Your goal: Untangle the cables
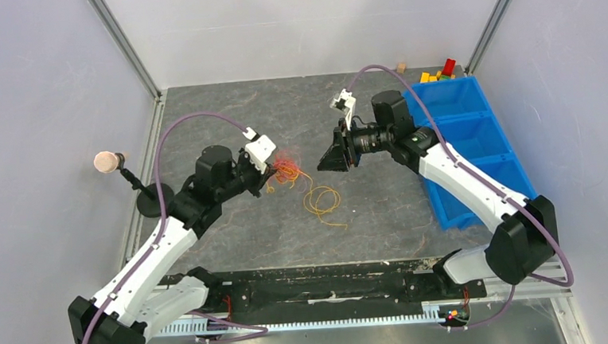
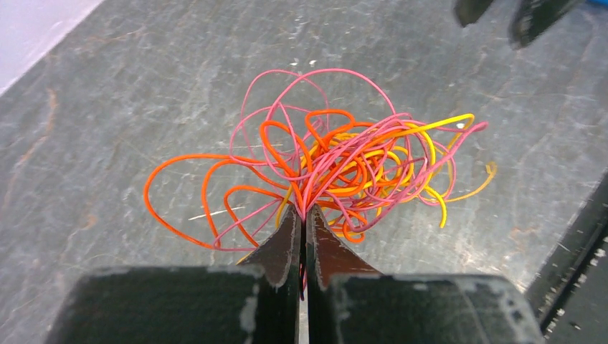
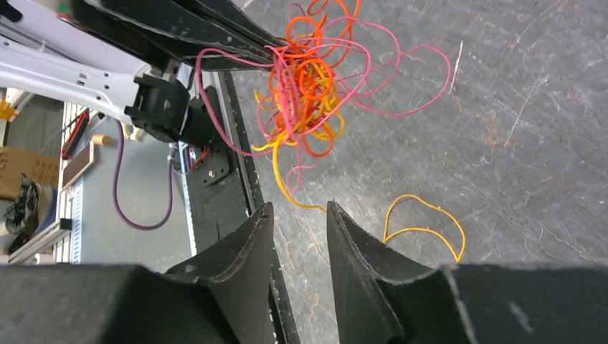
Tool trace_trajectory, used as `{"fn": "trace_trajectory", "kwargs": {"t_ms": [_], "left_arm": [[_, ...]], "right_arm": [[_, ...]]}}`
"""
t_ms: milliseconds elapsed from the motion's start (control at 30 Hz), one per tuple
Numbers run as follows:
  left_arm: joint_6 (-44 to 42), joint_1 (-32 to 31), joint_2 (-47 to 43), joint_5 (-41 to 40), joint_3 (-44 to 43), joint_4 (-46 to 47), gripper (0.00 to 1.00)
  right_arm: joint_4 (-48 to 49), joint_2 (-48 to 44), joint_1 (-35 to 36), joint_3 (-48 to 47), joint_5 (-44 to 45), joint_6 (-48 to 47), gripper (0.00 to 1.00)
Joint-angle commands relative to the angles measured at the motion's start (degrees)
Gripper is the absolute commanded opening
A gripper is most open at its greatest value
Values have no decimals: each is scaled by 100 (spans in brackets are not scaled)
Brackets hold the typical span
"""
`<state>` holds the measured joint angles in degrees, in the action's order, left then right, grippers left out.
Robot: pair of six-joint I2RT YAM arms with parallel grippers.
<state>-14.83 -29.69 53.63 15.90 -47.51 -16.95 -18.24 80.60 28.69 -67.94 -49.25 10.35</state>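
Yellow cable (image 1: 322, 200) lies partly freed at five o'clock of tangle (image 2: 337, 168); my left gripper (image 2: 301, 215) clamps the tangle, right gripper (image 3: 300, 208) released.

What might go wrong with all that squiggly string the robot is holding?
The left fingers pinch the cables at one spot, so pulling may tighten knots. The open right fingers might grab several strands at once. The yellow loop lying on the table could get snagged.
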Motion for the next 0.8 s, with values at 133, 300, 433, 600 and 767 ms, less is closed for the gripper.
{"fn": "trace_trajectory", "kwargs": {"t_ms": [133,300,433,600,767], "left_arm": [[574,-133,433,-1443,-384,80,2],[1217,-186,631,-1567,-521,-6,2],[1610,-202,758,-1539,-661,-65,2],[1929,-238,916,-1433,-810,-151,2],[2101,-250,942,-1289,-872,-120,2]], "right_arm": [[2242,-905,23,1130,761,1846,36],[2563,-628,189,1124,1099,2443,36],[2537,-370,450,993,1467,2355,33],[2189,-5,755,654,1957,1991,33],[2121,290,778,393,2182,1998,31]]}}
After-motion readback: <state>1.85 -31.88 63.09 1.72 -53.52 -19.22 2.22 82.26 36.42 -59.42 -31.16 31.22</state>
